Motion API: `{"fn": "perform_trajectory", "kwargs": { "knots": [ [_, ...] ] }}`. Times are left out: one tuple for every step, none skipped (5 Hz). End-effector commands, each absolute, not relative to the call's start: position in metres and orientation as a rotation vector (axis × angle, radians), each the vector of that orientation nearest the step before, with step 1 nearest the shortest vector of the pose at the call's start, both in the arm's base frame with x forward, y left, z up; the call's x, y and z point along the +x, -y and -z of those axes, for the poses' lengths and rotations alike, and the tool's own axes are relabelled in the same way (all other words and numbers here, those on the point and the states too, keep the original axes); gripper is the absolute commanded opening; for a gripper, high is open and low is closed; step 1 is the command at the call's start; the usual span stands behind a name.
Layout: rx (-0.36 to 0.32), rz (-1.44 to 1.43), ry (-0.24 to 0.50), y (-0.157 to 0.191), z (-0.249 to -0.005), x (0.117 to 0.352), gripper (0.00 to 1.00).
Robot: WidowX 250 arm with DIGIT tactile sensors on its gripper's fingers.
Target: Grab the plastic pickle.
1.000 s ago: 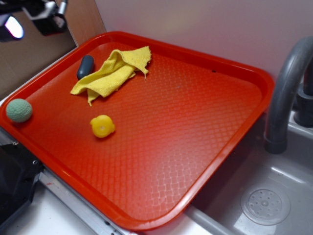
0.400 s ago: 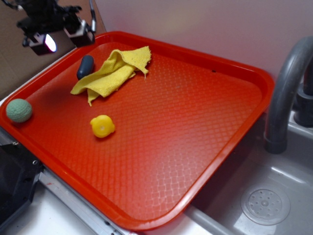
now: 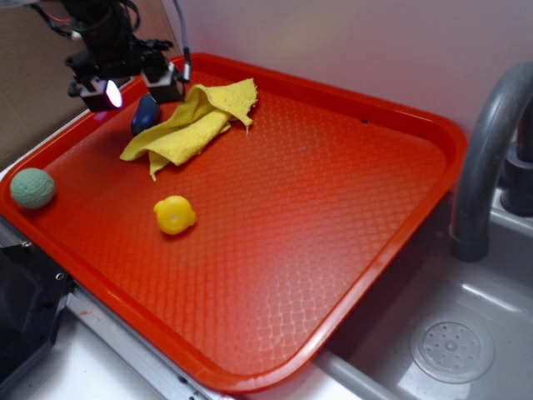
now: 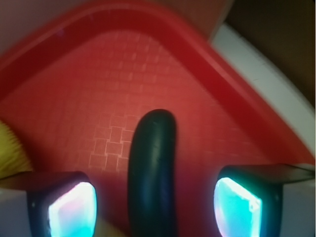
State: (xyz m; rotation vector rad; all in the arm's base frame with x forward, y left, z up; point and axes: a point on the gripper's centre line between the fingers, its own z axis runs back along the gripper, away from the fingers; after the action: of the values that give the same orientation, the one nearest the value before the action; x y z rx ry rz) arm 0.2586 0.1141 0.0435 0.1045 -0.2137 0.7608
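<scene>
Your gripper [image 4: 155, 197] had dropped to the frame's upper left since a second ago; fingers [image 4: 64, 202] spread wide astride the plastic pickle [image 4: 153, 168] — nothing held; closing looked next.

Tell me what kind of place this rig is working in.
Probably a toy kitchen sink setup: a grey faucet curves over a grey basin with a drain, and the red tray beside it holds the plastic pickle.

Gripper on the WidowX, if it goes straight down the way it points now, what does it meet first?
Most likely the plastic pickle: it lies between the open fingers of the gripper on the red tray. How near it is stays unclear.
</scene>
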Motion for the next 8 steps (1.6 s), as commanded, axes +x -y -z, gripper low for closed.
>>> {"fn": "perform_trajectory", "kwargs": {
  "knots": [
    [0.104,-0.733,0.225,-0.121,-0.041,0.273,1.00],
    [0.095,-0.701,0.231,-0.118,-0.044,0.270,0.00],
    [0.110,-0.694,0.227,-0.116,-0.043,0.268,0.00],
    [0.226,-0.626,0.204,-0.113,-0.057,0.268,0.00],
    [0.304,-0.496,0.222,-0.092,-0.107,0.257,0.00],
    [0.227,-0.334,0.291,-0.062,-0.156,0.244,0.00],
    [0.093,-0.173,0.325,-0.021,-0.207,0.219,0.00],
    [-0.022,-0.121,0.338,-0.002,-0.240,0.197,0.00]
  ]
}}
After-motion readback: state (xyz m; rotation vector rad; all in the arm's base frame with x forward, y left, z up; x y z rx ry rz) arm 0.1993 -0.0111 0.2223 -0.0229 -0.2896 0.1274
